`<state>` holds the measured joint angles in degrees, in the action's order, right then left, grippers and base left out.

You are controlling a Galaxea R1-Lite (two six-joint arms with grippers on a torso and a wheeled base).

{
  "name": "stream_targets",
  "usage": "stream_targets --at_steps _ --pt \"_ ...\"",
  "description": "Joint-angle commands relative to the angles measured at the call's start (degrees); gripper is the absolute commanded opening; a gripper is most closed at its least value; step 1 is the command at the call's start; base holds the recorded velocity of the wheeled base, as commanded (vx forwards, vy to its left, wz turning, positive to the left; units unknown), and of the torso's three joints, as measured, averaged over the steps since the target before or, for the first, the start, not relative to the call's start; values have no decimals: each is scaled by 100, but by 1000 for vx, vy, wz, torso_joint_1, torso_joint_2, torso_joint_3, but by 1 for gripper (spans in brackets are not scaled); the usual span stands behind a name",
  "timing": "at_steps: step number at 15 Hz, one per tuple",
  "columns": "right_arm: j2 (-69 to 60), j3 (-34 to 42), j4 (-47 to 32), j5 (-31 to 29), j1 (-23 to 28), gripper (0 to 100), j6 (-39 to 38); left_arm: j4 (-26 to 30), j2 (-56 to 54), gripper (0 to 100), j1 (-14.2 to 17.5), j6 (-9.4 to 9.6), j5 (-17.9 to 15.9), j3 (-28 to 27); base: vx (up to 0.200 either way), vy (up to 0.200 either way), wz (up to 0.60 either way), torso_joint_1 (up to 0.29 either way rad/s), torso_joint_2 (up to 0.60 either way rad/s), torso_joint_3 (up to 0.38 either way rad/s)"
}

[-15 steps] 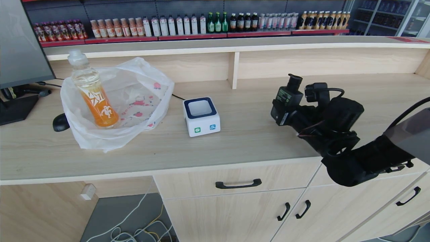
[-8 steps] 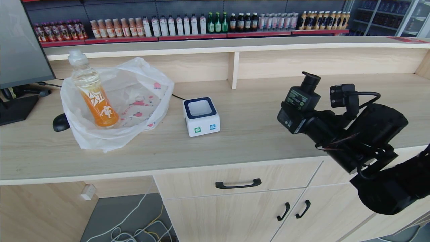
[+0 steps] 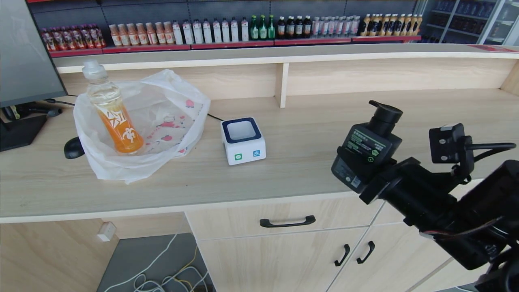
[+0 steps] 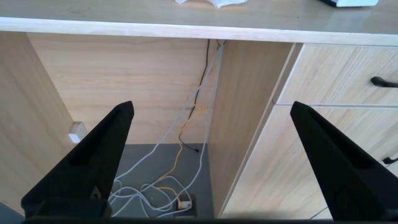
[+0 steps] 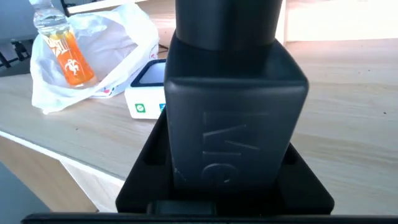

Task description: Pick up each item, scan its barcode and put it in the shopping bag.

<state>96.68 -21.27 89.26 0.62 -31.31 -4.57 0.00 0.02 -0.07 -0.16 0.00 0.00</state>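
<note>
With the right claw [image 3: 371,184] clamped on the black pump bottle [image 3: 367,146], tilted above the surface's [image 3: 300,162] front edge well right of the scanner [image 3: 243,140], its labelled face probably needed turning squarely onto the scanner's window; the left claw [image 4: 208,155] hung wide apart.

Shop checkout: wooden counter [image 3: 300,162] with payment scanner [image 3: 243,140], shopping bag [image 3: 178,101], monitor [image 3: 24,52]; red shelves [image 3: 231,44] of bottled drinks [image 3: 206,30] behind.
</note>
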Motion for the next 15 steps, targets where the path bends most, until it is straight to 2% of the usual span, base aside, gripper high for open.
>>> stream_targets --at_steps 1,3,5,7,10,15 --pt "-150 422 74 -1 -86 0 -61 -9 -2 100 -1 -2 0 0 0 0 0 0 0 0" --pt "-203 536 74 8 -174 0 -220 0 -2 100 -1 -2 0 0 0 0 0 0 0 0" --pt "-238 431 74 17 -491 0 -659 0 -2 100 -1 -2 0 0 0 0 0 0 0 0" --pt "-220 264 74 26 -649 0 -1002 0 -2 100 7 -2 0 0 0 0 0 0 0 0" --pt "-123 -246 74 395 -754 0 -1643 0 -2 100 7 -2 0 0 0 0 0 0 0 0" --pt "-167 -272 74 500 -1475 0 -3015 0 -2 100 7 -2 0 0 0 0 0 0 0 0"
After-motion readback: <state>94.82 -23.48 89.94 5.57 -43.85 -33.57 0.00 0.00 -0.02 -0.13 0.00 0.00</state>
